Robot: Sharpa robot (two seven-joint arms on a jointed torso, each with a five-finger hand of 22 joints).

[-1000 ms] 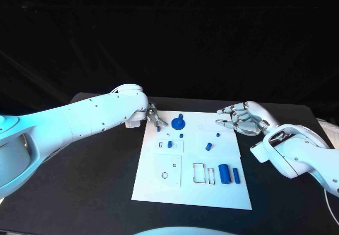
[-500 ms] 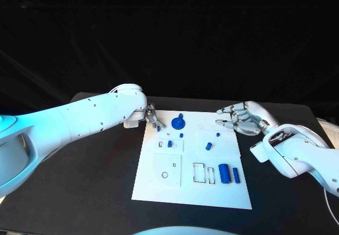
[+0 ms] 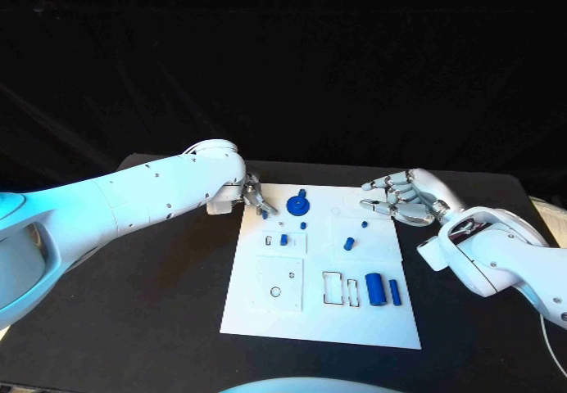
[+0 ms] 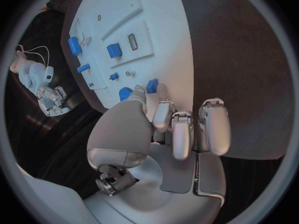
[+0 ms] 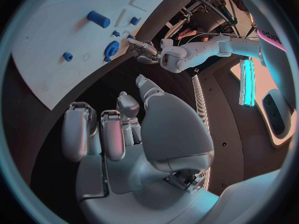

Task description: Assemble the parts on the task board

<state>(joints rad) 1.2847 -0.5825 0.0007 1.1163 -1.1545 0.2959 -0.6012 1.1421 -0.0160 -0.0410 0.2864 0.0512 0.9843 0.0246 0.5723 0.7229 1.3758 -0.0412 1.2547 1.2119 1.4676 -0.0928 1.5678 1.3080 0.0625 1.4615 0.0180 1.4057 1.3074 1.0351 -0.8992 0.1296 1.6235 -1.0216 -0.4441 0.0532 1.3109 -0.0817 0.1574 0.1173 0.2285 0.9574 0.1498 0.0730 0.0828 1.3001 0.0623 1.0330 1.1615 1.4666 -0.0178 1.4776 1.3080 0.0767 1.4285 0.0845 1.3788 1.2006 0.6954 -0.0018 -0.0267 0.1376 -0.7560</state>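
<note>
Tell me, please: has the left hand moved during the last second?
No. The left hand stays at the task board's far left corner, beside the blue round part, with no clear shift against the board edge.

A black table (image 3: 142, 327) stands before a black draped backdrop (image 3: 283, 74) that hangs in soft folds behind its far edge. In the right wrist view, a bright cyan light strip (image 5: 248, 82) glows beyond the table, with dark cables (image 5: 215, 2) near it.
</note>
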